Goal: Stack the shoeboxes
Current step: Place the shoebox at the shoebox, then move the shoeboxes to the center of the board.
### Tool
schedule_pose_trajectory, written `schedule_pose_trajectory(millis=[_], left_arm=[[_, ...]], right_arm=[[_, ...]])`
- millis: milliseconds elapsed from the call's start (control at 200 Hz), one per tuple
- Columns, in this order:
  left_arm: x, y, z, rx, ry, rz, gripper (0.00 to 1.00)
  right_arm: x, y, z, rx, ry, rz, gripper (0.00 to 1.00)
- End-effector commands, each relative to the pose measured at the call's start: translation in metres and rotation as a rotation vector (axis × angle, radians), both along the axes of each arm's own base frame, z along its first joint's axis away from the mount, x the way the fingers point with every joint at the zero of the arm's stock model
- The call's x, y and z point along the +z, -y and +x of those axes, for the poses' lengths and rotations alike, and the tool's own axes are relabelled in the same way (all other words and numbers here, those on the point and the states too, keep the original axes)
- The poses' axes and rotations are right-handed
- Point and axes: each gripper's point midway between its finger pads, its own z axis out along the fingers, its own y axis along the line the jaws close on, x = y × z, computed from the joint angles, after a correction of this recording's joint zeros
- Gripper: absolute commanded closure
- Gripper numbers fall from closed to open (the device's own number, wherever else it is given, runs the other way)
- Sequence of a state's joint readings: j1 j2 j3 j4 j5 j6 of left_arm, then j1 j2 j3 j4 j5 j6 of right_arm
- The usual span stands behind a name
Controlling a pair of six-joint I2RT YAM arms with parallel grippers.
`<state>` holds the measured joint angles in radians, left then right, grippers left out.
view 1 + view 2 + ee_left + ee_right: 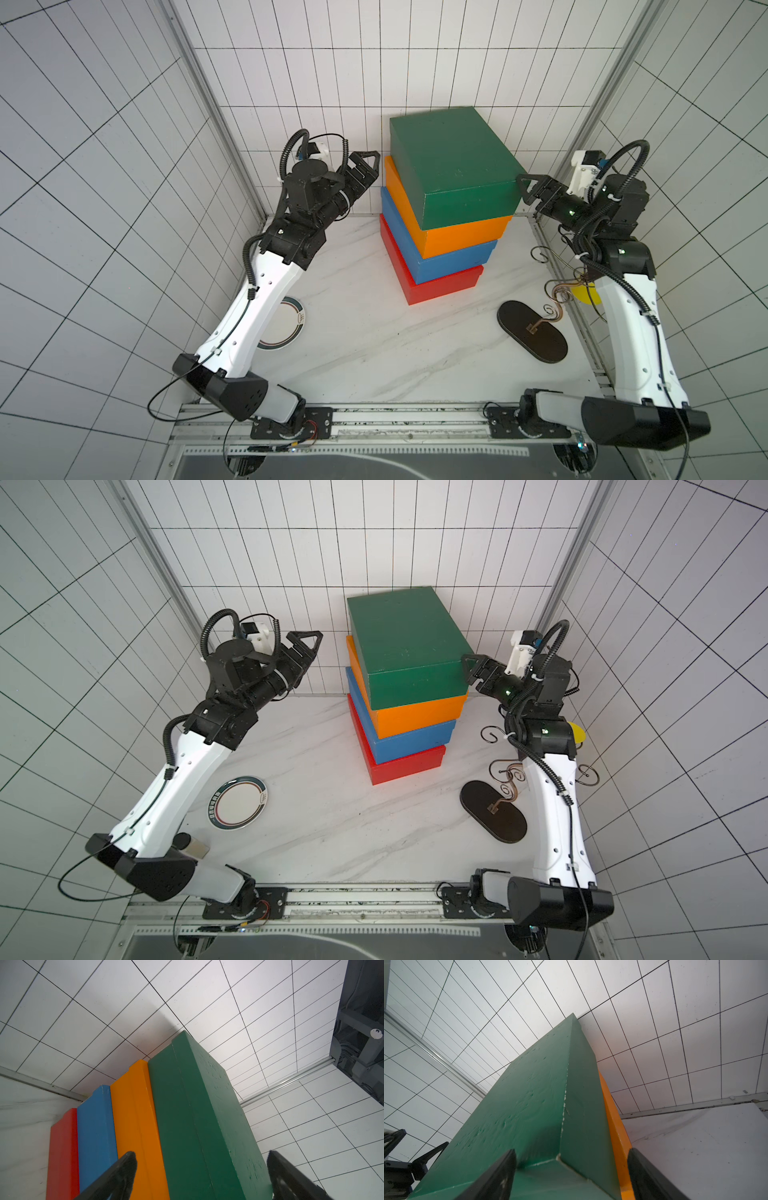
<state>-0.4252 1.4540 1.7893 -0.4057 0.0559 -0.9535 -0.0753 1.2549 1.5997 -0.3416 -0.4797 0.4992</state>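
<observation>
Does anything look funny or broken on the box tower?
Only a little wear. The green box on top has paint chipped to white along one edge and corner, and small dents across its top face. Nothing is toppled or spilled.

Yellow object (590, 298) mostly behind right arm (631, 332)

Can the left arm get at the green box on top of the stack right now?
Probably yes: the left pincer stands open right beside the green box, about level with it, and nothing lies between them.
</observation>
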Motion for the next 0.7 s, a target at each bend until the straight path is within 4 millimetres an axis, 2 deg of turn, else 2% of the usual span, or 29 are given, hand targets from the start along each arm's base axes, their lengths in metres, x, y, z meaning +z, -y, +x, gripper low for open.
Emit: schedule_pose_trajectory(millis=[0,95,170,195,270,360,525,695], left_arm=[[-0.009,-0.009,-0.003,-0.010,-0.012,0.014,0.03],[-0.022,-0.019,-0.007,-0.005,-0.031,0.031,0.03],[-0.034,-0.025,-0.010,-0.005,-0.051,0.040,0.04],[-0.040,-0.027,-0.010,-0.007,-0.062,0.043,0.04],[-0.051,-0.032,-0.014,-0.020,-0.083,0.051,0.05],[-0.067,-0.040,-0.020,-0.019,-0.116,0.074,0.05],[-0.097,-0.054,-0.034,-0.007,-0.165,0.099,0.06],[-0.124,-0.058,-0.041,-0.014,-0.213,0.107,0.07]], right_arm=[[0.004,-0.006,-0.026,-0.010,0.028,-0.063,0.23],[0.006,-0.023,-0.046,0.008,0.036,-0.101,0.35],[-0.005,-0.040,-0.062,0.037,0.020,-0.127,0.48],[-0.011,-0.046,-0.067,0.043,0.009,-0.136,0.56],[-0.028,-0.059,-0.082,0.067,-0.027,-0.143,1.00],[-0.055,-0.073,-0.101,0.117,-0.085,-0.144,1.00],[-0.122,-0.100,-0.135,0.208,-0.231,-0.149,1.00],[-0.215,-0.125,-0.162,0.254,-0.401,-0.195,1.00]])
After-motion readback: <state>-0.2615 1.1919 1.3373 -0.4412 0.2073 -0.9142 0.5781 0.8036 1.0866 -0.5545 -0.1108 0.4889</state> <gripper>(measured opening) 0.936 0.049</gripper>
